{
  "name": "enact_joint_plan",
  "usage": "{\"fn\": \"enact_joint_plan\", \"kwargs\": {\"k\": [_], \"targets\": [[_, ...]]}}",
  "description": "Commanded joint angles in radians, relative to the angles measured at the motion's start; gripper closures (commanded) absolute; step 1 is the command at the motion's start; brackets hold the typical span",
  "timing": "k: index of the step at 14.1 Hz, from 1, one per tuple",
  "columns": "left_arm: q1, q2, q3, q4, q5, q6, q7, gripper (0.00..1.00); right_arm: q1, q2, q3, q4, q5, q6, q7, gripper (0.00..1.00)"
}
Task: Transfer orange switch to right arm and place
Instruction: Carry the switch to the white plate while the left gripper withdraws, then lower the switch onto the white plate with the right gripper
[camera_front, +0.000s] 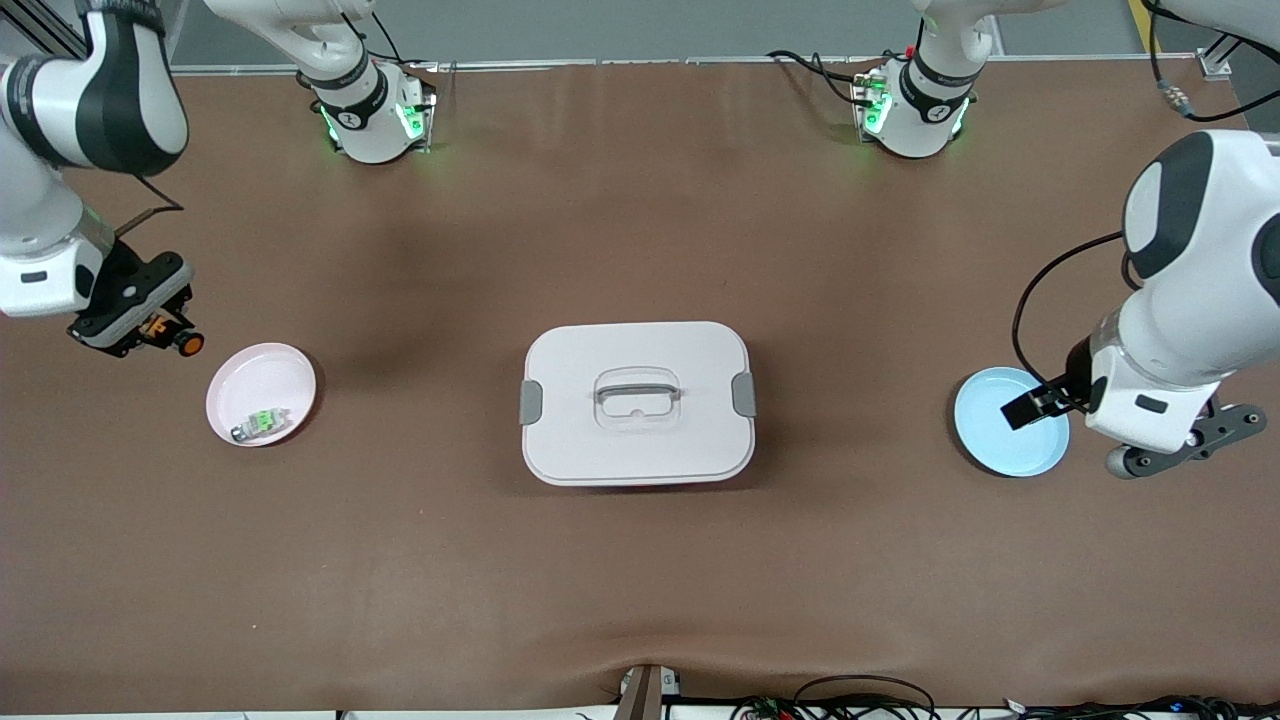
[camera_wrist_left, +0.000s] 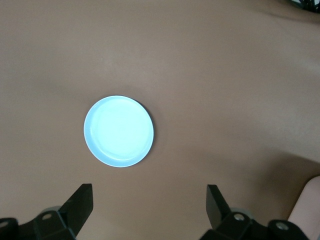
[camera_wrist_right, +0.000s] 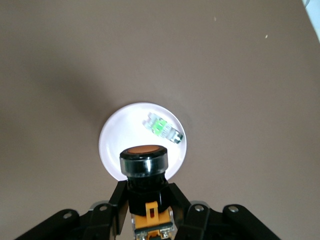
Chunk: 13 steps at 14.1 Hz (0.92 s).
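Note:
The orange switch (camera_front: 172, 337) hangs in the air with my right gripper (camera_front: 150, 330) shut on its black body, just off the pink plate (camera_front: 290, 365) toward the right arm's end of the table. In the right wrist view the orange switch (camera_wrist_right: 145, 170) points its orange cap at the pink plate (camera_wrist_right: 112, 140), both fingers (camera_wrist_right: 118, 202) pressed to its sides. A small green-and-clear switch (camera_front: 260, 424) lies in that plate. My left gripper (camera_front: 1040, 402) hangs open over the light blue plate (camera_front: 1000, 440), nothing between its fingers (camera_wrist_left: 80, 205).
A white lidded box (camera_front: 637, 402) with a grey handle and grey side clips sits mid-table. The light blue plate (camera_wrist_left: 119, 131) holds nothing. Cables run along the table edge nearest the front camera.

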Motion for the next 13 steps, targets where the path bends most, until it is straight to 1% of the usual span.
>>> {"fn": "enact_joint_plan", "kwargs": {"k": [1, 4, 6, 9, 11, 13], "targets": [[0.038, -0.031, 0.0, -0.009, 0.015, -0.027, 0.088, 0.0, -0.072, 0.084, 0.021, -0.007, -0.017, 0.102, -0.115, 0.93], [0.054, -0.042, 0.003, -0.008, 0.006, -0.078, 0.244, 0.0, -0.106, 0.155, 0.023, -0.057, -0.014, 0.238, -0.194, 0.93], [0.1, -0.048, -0.007, -0.008, -0.008, -0.082, 0.257, 0.0, -0.106, 0.186, 0.023, -0.112, -0.014, 0.335, -0.215, 0.92], [0.112, -0.079, -0.001, -0.009, -0.025, -0.084, 0.259, 0.0, -0.103, 0.219, 0.023, -0.134, -0.014, 0.36, -0.313, 0.92], [0.114, -0.102, 0.002, -0.013, -0.031, -0.125, 0.26, 0.0, -0.103, 0.238, 0.024, -0.134, -0.014, 0.367, -0.35, 0.92], [0.144, -0.117, -0.006, -0.019, -0.049, -0.138, 0.263, 0.0, -0.1, 0.253, 0.026, -0.134, -0.014, 0.374, -0.411, 0.92]]}}
